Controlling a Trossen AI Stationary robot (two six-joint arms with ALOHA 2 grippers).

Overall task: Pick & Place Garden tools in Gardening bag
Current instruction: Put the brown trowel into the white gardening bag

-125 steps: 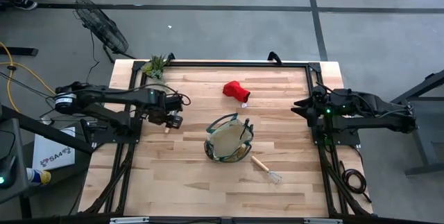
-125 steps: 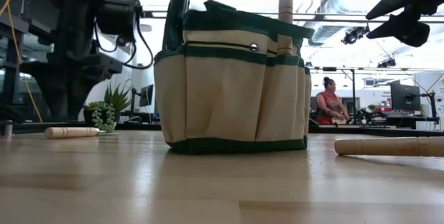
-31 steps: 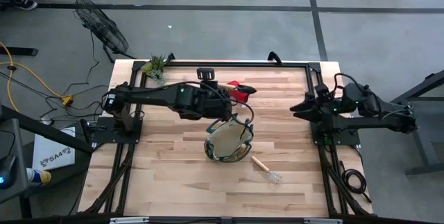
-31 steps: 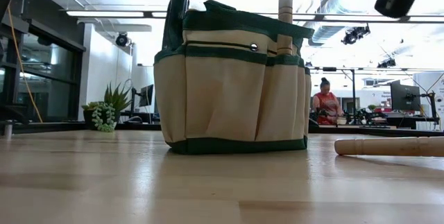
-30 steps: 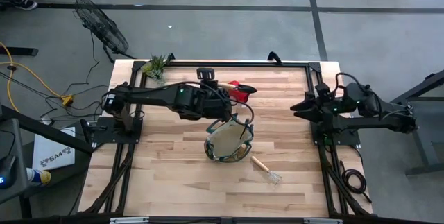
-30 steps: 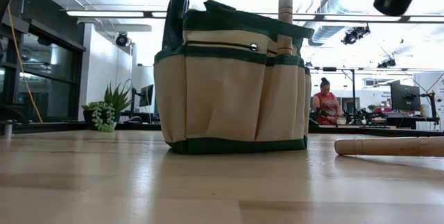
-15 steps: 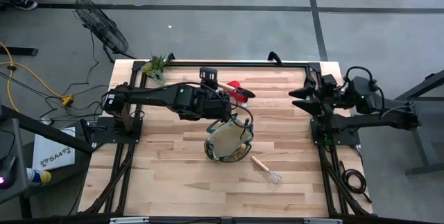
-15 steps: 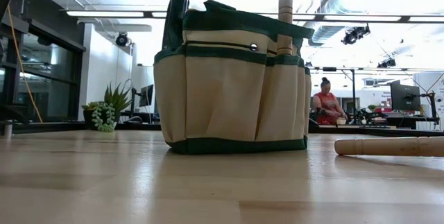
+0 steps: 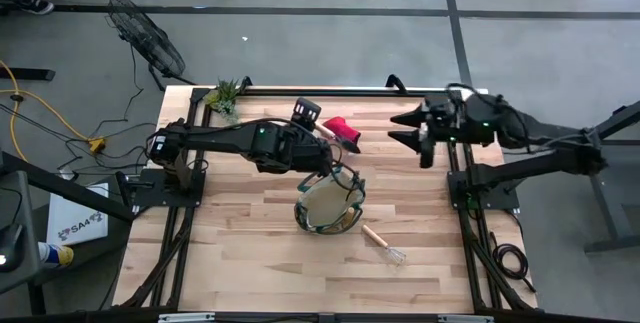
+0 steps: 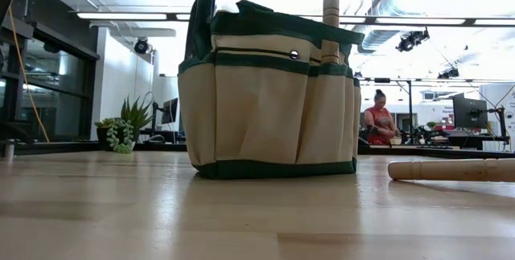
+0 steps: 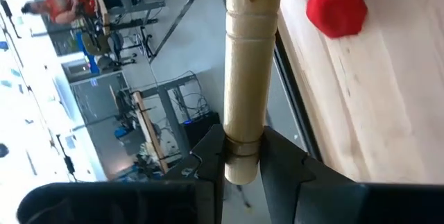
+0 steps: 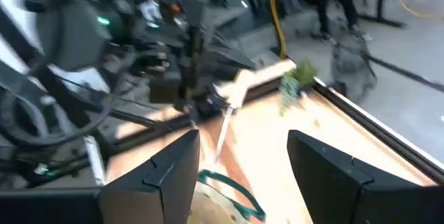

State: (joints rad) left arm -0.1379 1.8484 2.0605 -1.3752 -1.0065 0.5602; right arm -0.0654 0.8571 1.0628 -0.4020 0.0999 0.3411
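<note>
A wooden-handled trowel (image 11: 251, 71) is held tight in the left gripper (image 11: 243, 156) above the bag (image 9: 330, 201), and it could be dropped outside if let go too soon.

The bag (image 9: 331, 203) is standing mid-table with its mouth lying open from above, though tool handles (image 10: 331, 9) are poking up along its rim. The left gripper (image 9: 318, 131), clamping a wooden-handled tool (image 11: 250, 71), is hanging just over the bag's far edge, crowding that side. The red glove (image 9: 340, 131) is lying just beyond. The rake (image 9: 383, 244) is blocking the near right, while wide bare boards (image 9: 240, 253) are lying left and front
</note>
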